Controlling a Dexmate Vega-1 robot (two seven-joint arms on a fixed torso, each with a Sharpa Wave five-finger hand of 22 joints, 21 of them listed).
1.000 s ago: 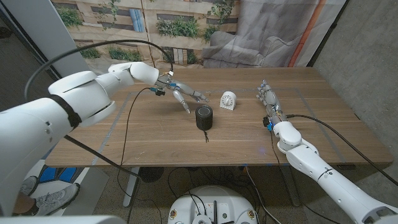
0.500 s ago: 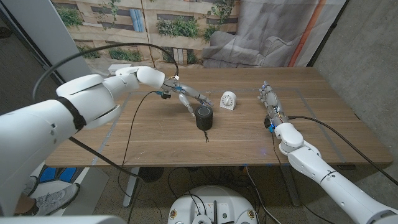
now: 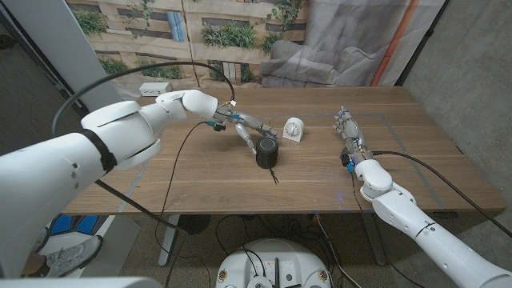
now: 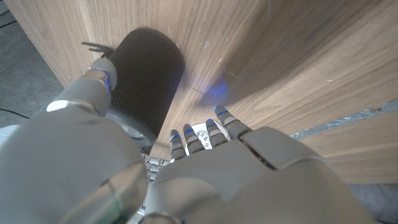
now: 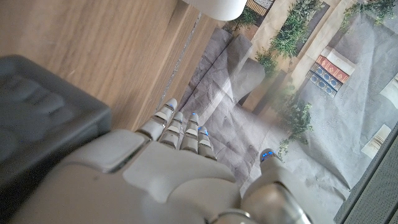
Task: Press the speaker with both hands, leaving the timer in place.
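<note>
**Robot hand reaches speaker while its partner waits apart**

Left robot hand (image 3: 240, 128), seen from the head camera, has its fingers spread and empty around the left and back sides of the black speaker (image 3: 266, 152), which stands upright on the bench (image 3: 200, 180). Just beyond that hand's fingertips sits the white timer (image 3: 294, 128), close behind the speaker but apart from it. Right robot hand (image 3: 349, 130) stands well off to the speaker's right side, fingers extended, grasping nothing.

From the left wrist, the left robot hand (image 4: 205, 155) lies alongside the speaker (image 4: 146, 81), whose mesh wall looks stiff and slightly grippy.

From the right wrist, the right robot hand (image 5: 180, 155) shows straight, released fingers over the bench edge.

Judged small, light and easily toppled, the speaker wants even pressure on opposite side walls.
</note>
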